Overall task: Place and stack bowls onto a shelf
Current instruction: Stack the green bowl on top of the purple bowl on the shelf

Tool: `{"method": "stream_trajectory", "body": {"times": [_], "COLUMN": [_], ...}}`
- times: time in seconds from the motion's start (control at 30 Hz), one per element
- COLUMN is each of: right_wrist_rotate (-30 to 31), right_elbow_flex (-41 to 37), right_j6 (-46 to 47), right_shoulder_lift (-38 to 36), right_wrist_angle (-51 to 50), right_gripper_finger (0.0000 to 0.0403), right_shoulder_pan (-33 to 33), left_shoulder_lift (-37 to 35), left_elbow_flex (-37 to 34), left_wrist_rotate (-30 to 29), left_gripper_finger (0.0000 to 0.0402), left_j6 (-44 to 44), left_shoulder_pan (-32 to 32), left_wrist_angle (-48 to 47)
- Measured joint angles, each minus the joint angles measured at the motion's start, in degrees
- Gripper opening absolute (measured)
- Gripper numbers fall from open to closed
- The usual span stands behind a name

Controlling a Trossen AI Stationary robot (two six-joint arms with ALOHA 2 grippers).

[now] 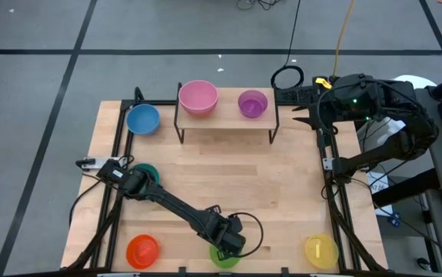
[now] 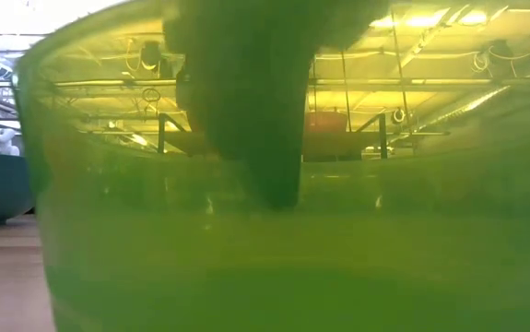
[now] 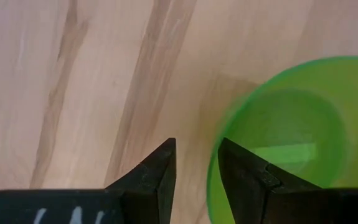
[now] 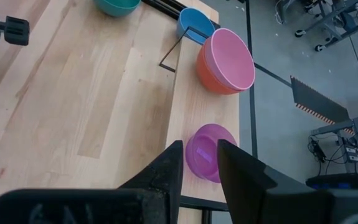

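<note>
L gripper (image 1: 232,245), fingers slightly apart, straddles small round green plastic bowl's (image 1: 222,257) rim, bottom-center of high view; R arm parked upper right.

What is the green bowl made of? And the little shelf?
The green bowl looks like thin, smooth plastic: in the low view, light and the room show through its wall. The shelf looks like pale unpainted wood with visible grain, standing on thin black legs that are probably metal.

Grey tiled floor (image 1: 167,31) with dark seams, loose cables (image 1: 294,31).
</note>
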Motion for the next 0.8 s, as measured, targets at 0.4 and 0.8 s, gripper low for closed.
{"method": "stream_trajectory", "body": {"times": [0.4, 0.8], "right_wrist_rotate": [-0.01, 0.02], "right_elbow_flex": [0.0, 0.0], "right_j6": [0.0, -0.69], "right_shoulder_lift": [0.0, -0.23], "right_wrist_angle": [0.0, -0.09], "right_gripper_finger": [0.0091, 0.0091], "right_shoulder_pan": [0.0, 0.0], "left_shoulder_lift": [0.33, -0.55], "left_elbow_flex": [0.02, 0.02], "left_wrist_rotate": [0.18, -1.82], "left_gripper_finger": [0.0044, 0.0006], "left_j6": [0.08, -3.03], "left_shoulder_pan": [0.91, 3.86], "left_wrist_angle": [-0.04, 0.04]}}
